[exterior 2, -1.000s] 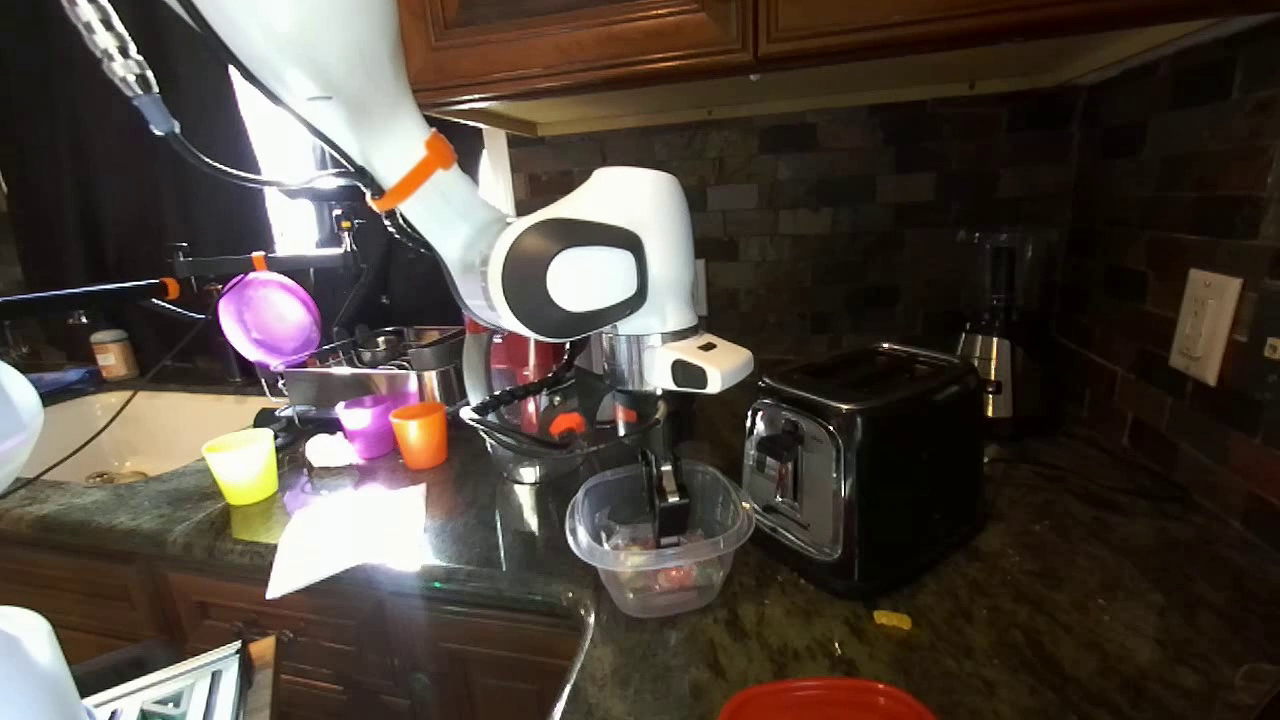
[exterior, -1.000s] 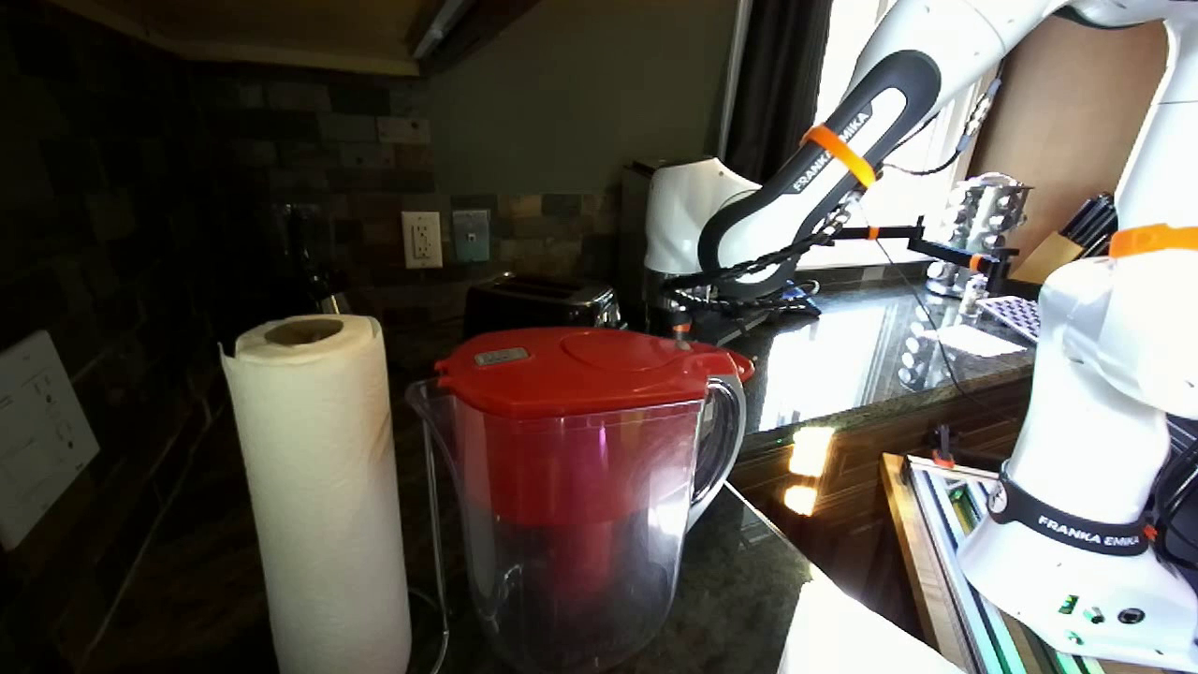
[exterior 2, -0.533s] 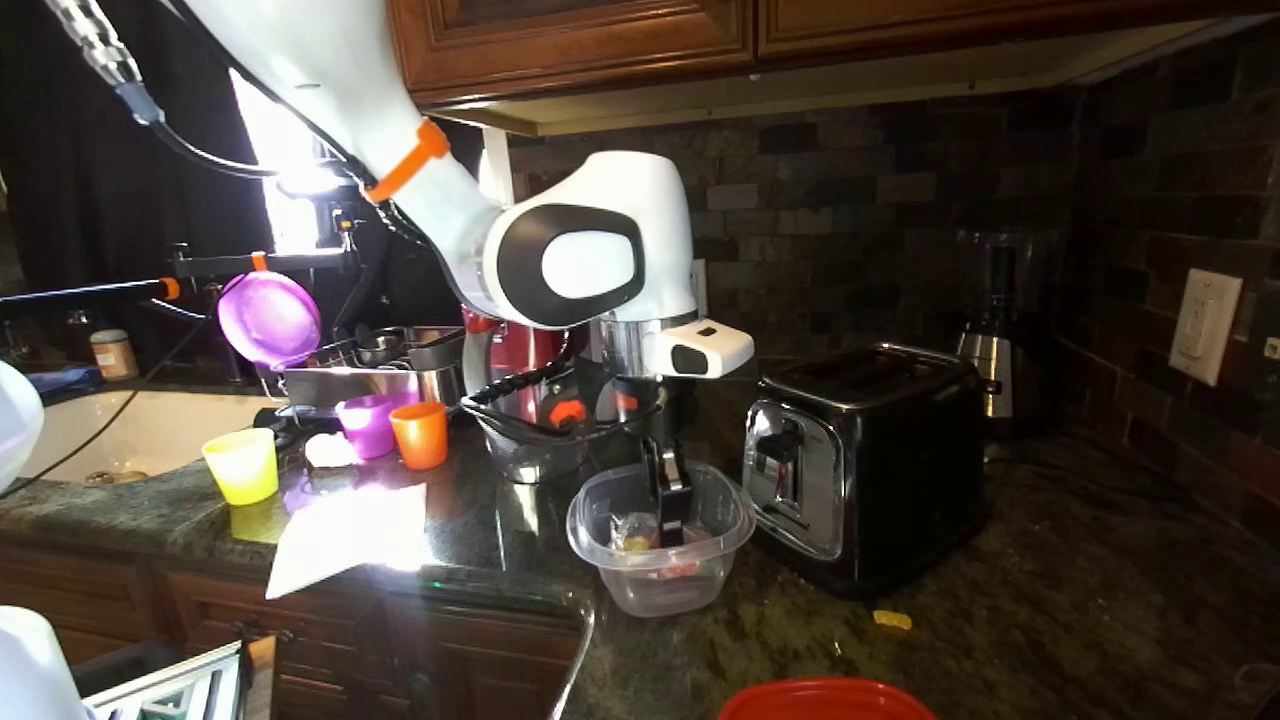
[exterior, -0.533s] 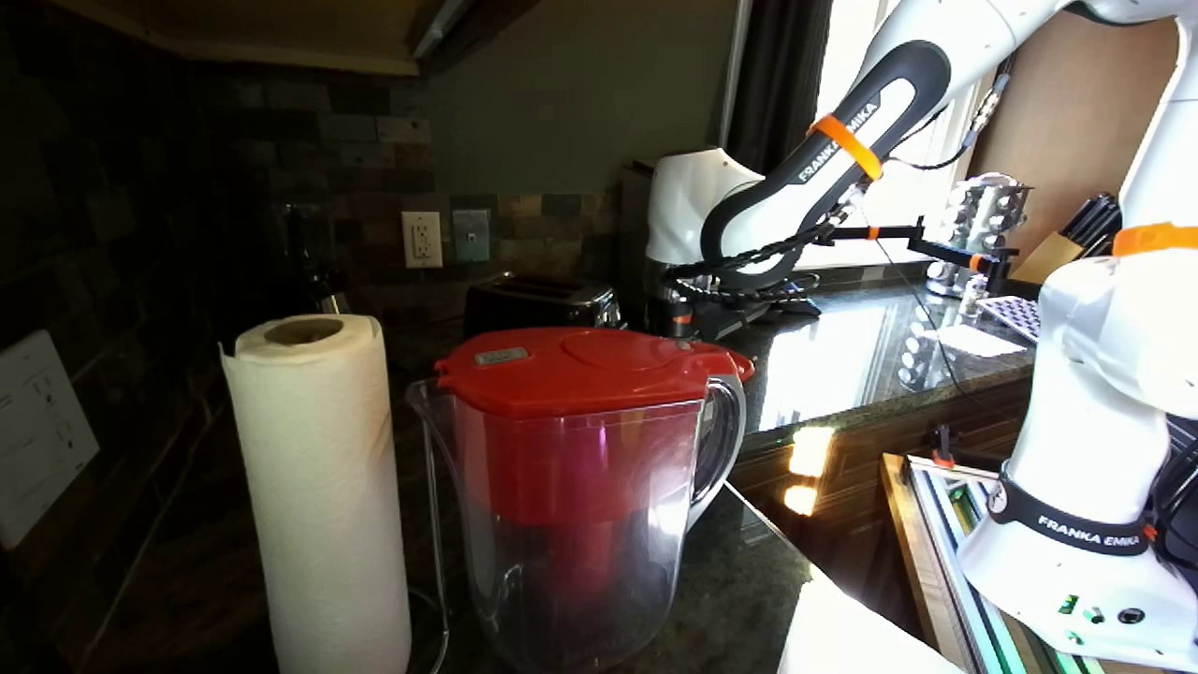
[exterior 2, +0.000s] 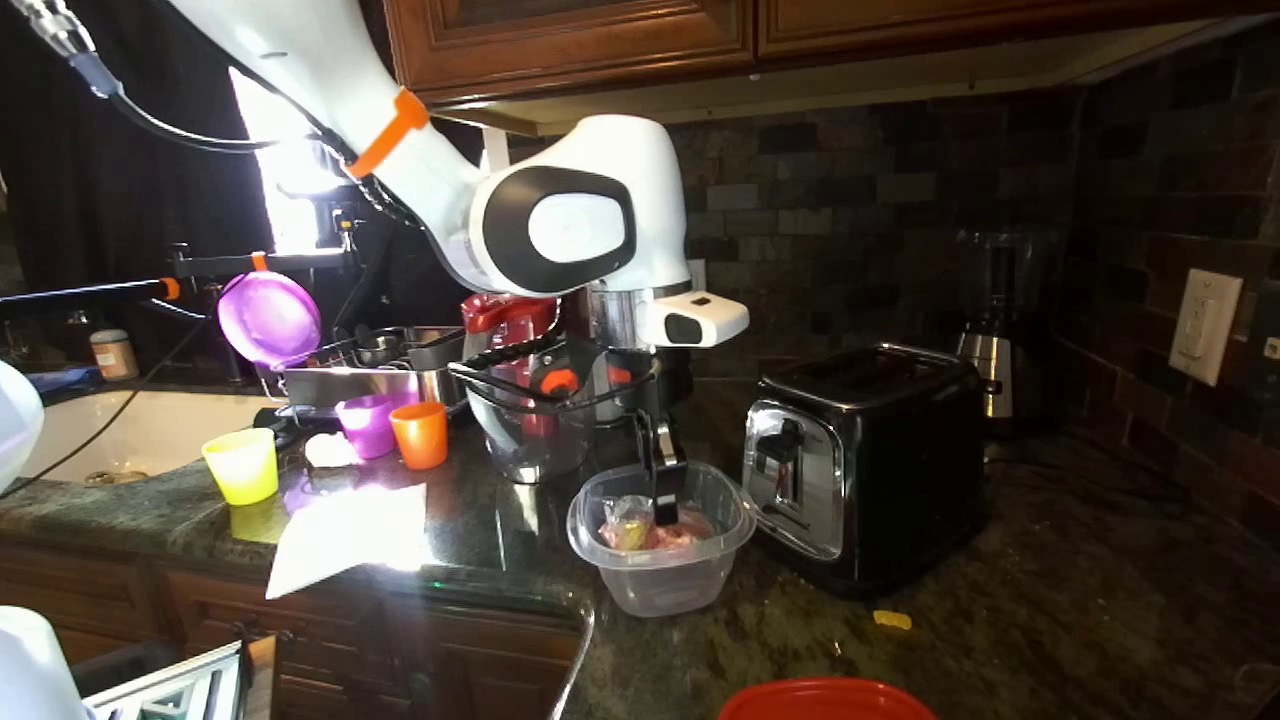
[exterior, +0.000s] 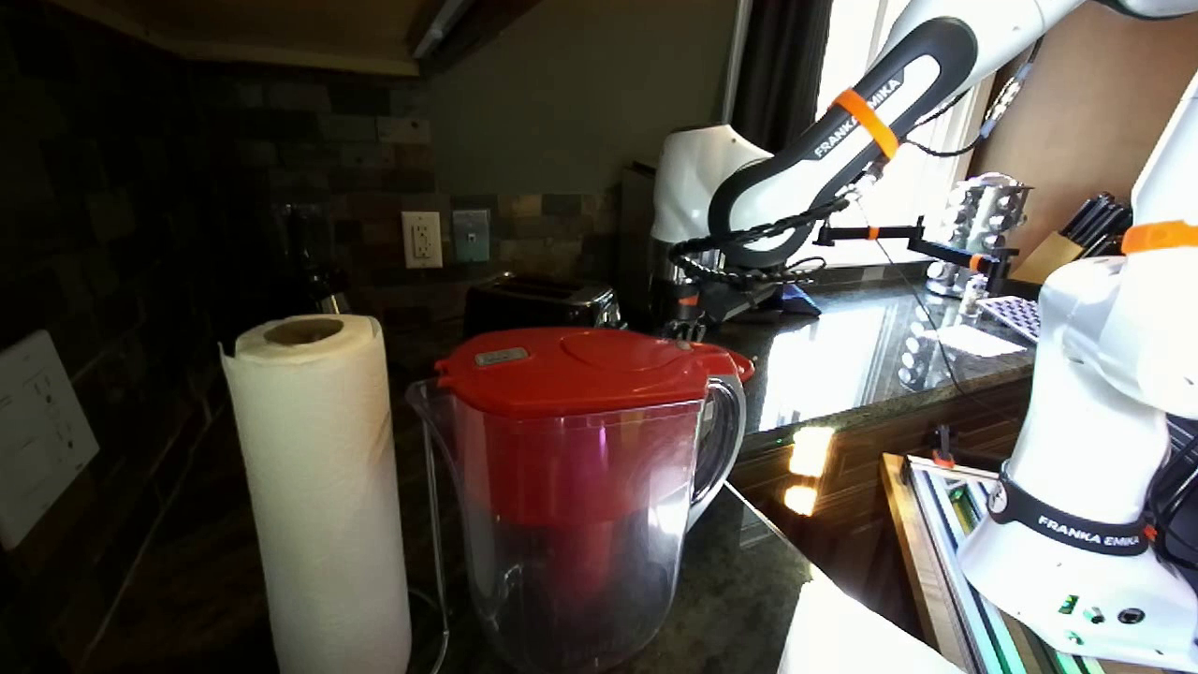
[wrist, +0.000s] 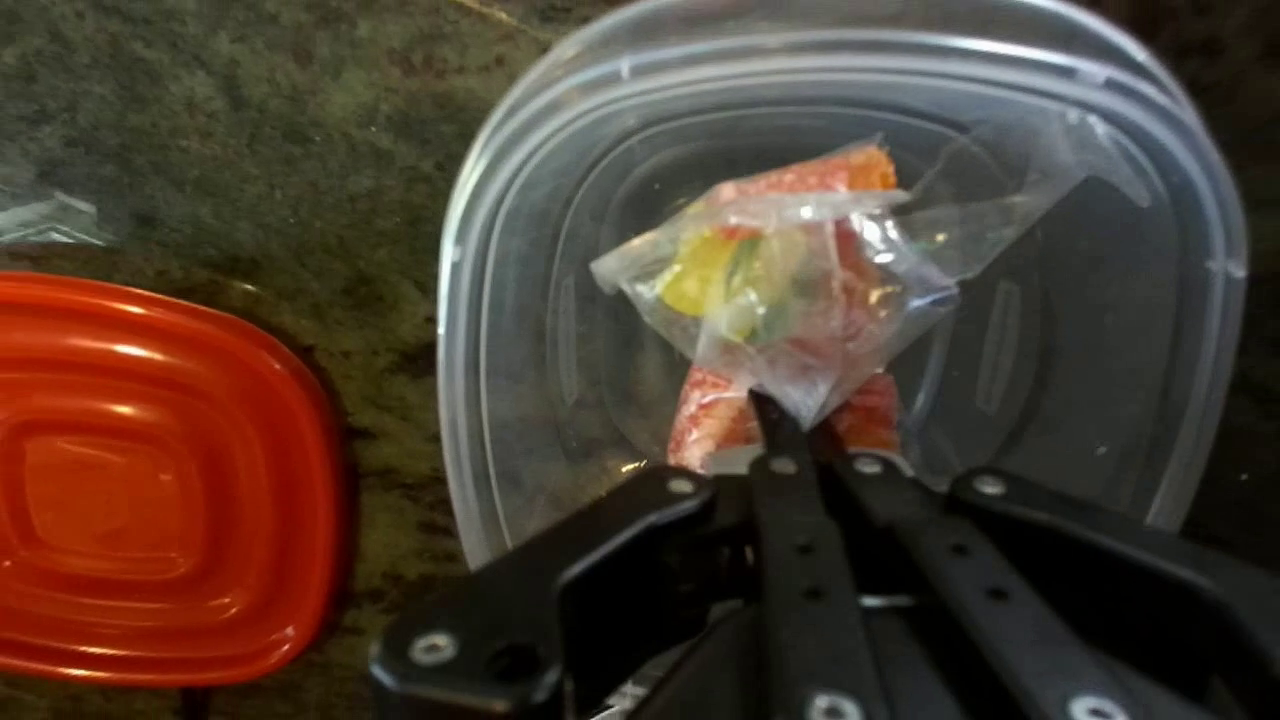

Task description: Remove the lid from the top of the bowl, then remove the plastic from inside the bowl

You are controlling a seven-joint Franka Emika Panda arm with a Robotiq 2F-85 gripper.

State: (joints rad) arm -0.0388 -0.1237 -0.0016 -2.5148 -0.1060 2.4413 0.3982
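The clear plastic bowl (exterior 2: pixel 662 588) stands uncovered on the counter in an exterior view, and it fills much of the wrist view (wrist: pixel 1195 300). The red lid (wrist: pixel 115 505) lies on the counter beside the bowl; its edge also shows in an exterior view (exterior 2: pixel 825 700). The crinkled clear plastic (wrist: pixel 800 270), with yellow and red pieces in it, is inside the bowl, and it shows in an exterior view (exterior 2: pixel 628 522). My gripper (wrist: pixel 795 420) points down into the bowl, shut on a corner of the plastic. In an exterior view the gripper (exterior 2: pixel 667 508) is at rim height.
A black toaster (exterior 2: pixel 870 470) stands close beside the bowl. A clear pitcher with a red lid (exterior: pixel 580 374) and a paper towel roll (exterior: pixel 323 496) stand on the counter. Orange (exterior 2: pixel 419 436), purple (exterior 2: pixel 366 425) and yellow (exterior 2: pixel 241 466) cups stand near the sink.
The arm and gripper have risen. The plastic has come up with the gripper and sits higher in the bowl. The bowl and lid have not moved.
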